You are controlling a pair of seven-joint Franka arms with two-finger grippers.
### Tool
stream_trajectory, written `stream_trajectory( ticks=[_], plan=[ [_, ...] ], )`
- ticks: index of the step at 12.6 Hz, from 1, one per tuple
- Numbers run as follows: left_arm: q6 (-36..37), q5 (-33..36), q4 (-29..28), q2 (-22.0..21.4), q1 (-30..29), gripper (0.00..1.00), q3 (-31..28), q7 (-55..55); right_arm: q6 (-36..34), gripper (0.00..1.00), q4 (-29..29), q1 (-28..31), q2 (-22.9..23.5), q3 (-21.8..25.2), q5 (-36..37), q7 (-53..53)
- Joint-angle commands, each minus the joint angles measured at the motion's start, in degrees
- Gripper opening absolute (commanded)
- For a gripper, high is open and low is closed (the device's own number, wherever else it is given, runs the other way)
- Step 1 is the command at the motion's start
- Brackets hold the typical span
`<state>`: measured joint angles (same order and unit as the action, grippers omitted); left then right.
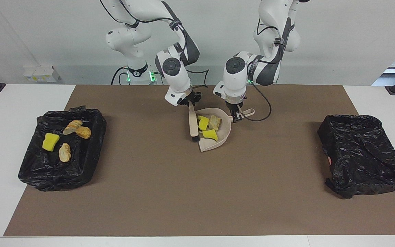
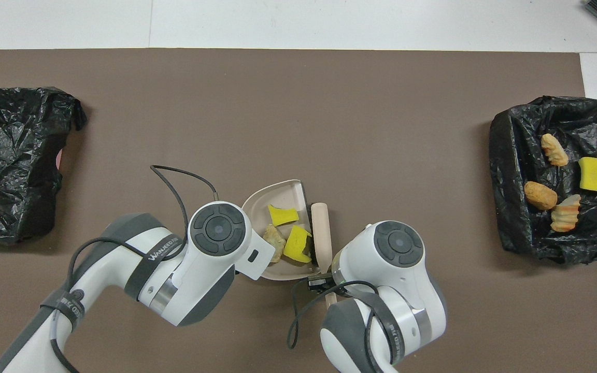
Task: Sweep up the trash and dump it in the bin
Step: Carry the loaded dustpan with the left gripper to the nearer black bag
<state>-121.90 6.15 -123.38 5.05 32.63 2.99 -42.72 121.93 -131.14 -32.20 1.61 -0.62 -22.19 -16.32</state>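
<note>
Near the mat's (image 1: 197,192) robot-side edge, the dustpan (image 1: 218,139) is gripped by the left gripper (image 1: 236,116), the brush (image 1: 193,124) by the right gripper (image 1: 190,99), so three scraps (image 1: 209,134) stay penned inside.

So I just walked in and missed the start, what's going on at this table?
Two robot arms are sweeping up scraps. The left gripper is shut on the handle of a beige dustpan at mid-table, while the right gripper is shut on a brush set at the pan's open edge. Two yellow sponge chunks and a pale crumb lie in the pan. Four scraps already lie in the black-lined bin at the right arm's end.
</note>
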Motion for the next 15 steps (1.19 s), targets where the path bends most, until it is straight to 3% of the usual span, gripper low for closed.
stream_trajectory(
  ticks=[1, 7, 11, 15],
  plan=[
    [-0.97, 0.79, -1.25, -0.75, -1.69, 0.0, -0.09, -3.59, -4.75, 0.0, -0.08, 3.97, -3.09, -0.17, 3.7, 1.73],
    [0.0, 0.79, 0.69, -2.84, -8.35, 0.0, -0.18, -10.36, -5.3, 0.0, -0.34, 2.67, -5.04, -0.69, 8.83, -2.83],
    [0.35, 0.79, 1.73, -7.15, -16.87, 0.0, -0.27, -20.98, -0.29, 0.0, -0.61, -7.5, -3.2, -0.87, 12.17, -16.61],
    [7.36, 0.79, 7.87, -7.95, -26.97, 0.0, -0.27, -30.66, 2.88, 0.0, -0.34, -15.34, -0.65, -0.87, 12.17, -25.33]
  ],
)
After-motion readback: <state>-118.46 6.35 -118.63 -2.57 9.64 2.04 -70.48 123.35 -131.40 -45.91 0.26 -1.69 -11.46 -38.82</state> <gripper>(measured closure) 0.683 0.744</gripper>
